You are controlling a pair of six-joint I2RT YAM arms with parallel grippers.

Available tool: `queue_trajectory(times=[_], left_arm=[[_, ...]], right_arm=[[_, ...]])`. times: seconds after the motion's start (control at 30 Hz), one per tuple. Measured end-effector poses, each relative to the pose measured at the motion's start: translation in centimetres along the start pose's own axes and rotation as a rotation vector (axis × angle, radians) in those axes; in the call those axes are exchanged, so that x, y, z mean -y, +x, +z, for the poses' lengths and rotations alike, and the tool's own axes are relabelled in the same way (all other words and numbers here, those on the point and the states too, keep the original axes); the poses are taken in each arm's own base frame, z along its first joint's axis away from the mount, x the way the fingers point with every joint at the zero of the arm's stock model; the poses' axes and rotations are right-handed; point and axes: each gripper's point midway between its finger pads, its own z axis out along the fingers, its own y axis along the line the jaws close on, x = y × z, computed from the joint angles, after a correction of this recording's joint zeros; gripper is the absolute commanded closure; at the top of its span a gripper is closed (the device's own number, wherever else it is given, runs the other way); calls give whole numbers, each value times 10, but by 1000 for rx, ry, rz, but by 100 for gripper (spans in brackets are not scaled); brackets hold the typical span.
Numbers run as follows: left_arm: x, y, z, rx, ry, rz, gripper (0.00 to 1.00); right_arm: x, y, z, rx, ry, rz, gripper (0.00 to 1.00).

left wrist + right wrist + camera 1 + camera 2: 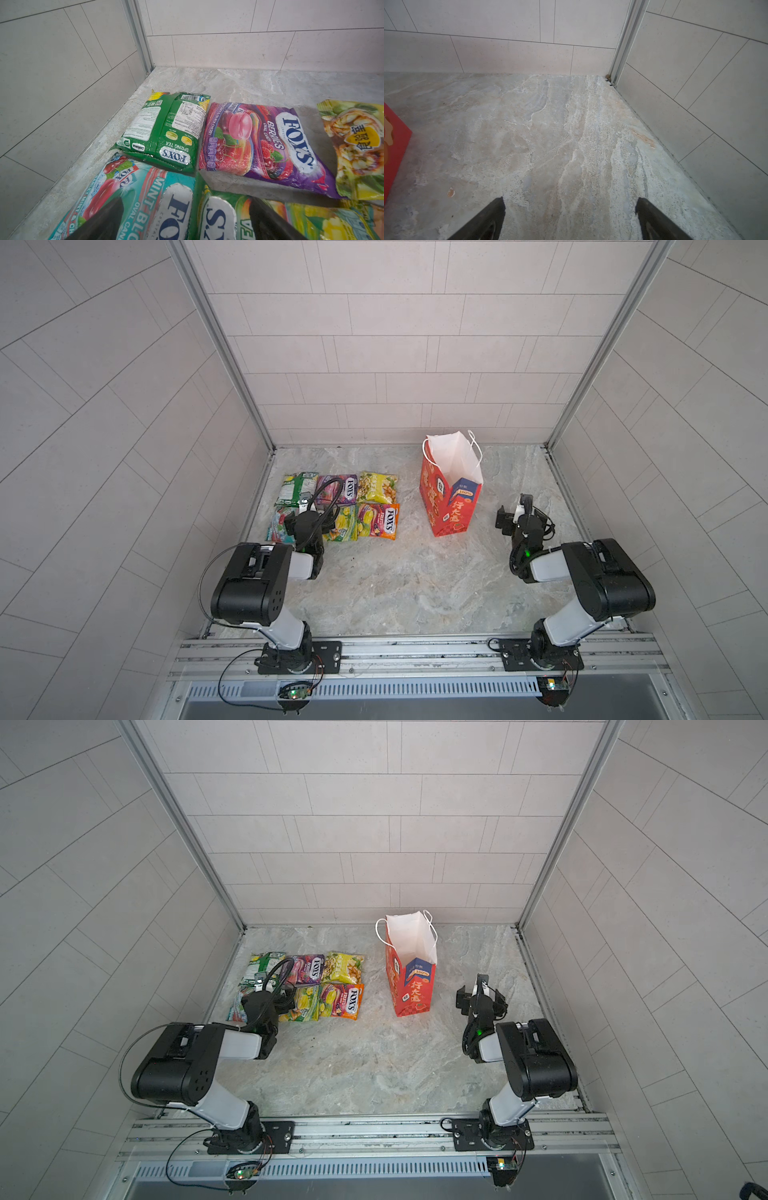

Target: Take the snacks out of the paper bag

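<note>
Several snacks lie flat in two rows on the left of the table: green (296,488), purple (338,489) and yellow (377,487) behind, teal (277,529), yellow-green (344,527) and orange (381,521) in front. My left gripper (186,209) hovers open just over the teal packet (133,199) and the yellow-green one (220,218), holding nothing. The red paper bag (451,497) stands upright right of centre; its open top shows only its white inside. To the bag's right, my right gripper (570,202) is open over bare table, with the bag's red corner (394,145) beside it.
Tiled walls close the marbled table (415,580) on the left, back and right, with aluminium posts (220,344) in the back corners. The green packet (164,133) lies close to the left wall. Both arm bases sit on the front rail (415,649).
</note>
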Motion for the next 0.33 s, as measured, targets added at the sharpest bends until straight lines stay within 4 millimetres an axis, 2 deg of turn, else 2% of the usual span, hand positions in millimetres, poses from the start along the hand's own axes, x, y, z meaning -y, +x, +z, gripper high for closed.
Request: queue_trajectory(times=[0.33], left_arm=[[-1, 3, 0, -11, -4, 4, 0]], right_arm=[[-3, 4, 1, -24, -5, -23, 1]])
